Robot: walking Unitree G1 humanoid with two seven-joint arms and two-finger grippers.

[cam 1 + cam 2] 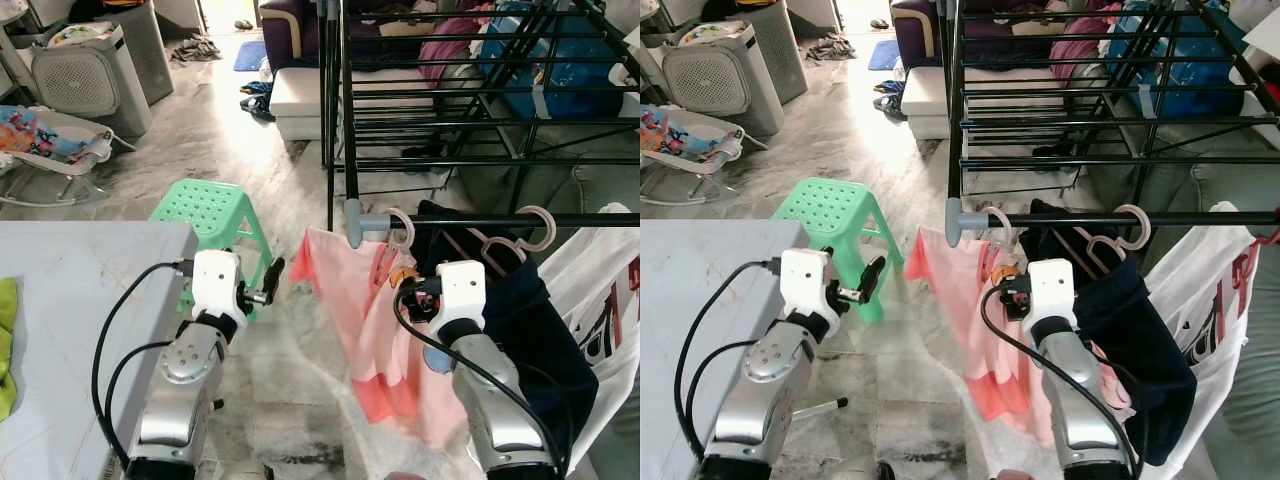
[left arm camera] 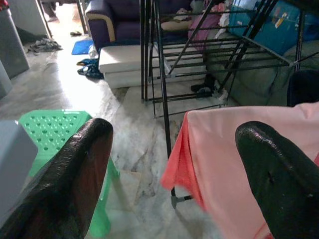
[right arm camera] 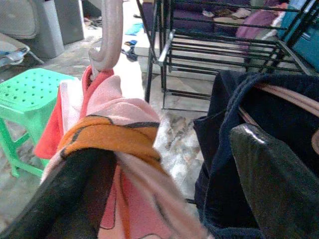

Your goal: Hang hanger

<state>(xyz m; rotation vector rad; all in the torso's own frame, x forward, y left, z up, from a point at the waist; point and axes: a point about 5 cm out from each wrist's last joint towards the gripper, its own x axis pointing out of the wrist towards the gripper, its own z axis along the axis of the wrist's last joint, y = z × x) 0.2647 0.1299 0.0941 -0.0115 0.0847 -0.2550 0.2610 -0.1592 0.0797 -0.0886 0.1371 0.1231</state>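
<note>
A pale pink hanger carries a pink garment point(image 1: 370, 340), and its hook point(image 1: 401, 229) sits over the left end of the black rail point(image 1: 480, 220). My right gripper point(image 1: 405, 285) is raised at the garment's neck just under the hook and stands open. In the right wrist view one finger point(image 3: 75, 194) lies under pink and orange cloth while the other finger point(image 3: 274, 184) is beside a navy garment point(image 3: 234, 124). My left gripper point(image 1: 270, 280) is open, held between the table and the pink garment, holding nothing.
A navy garment on its own pink hanger point(image 1: 525, 238) and a white printed shirt point(image 1: 600, 300) hang further right on the rail. A green stool point(image 1: 210, 210) stands ahead, a grey table point(image 1: 80, 300) at left, a black drying rack point(image 1: 450, 90) behind.
</note>
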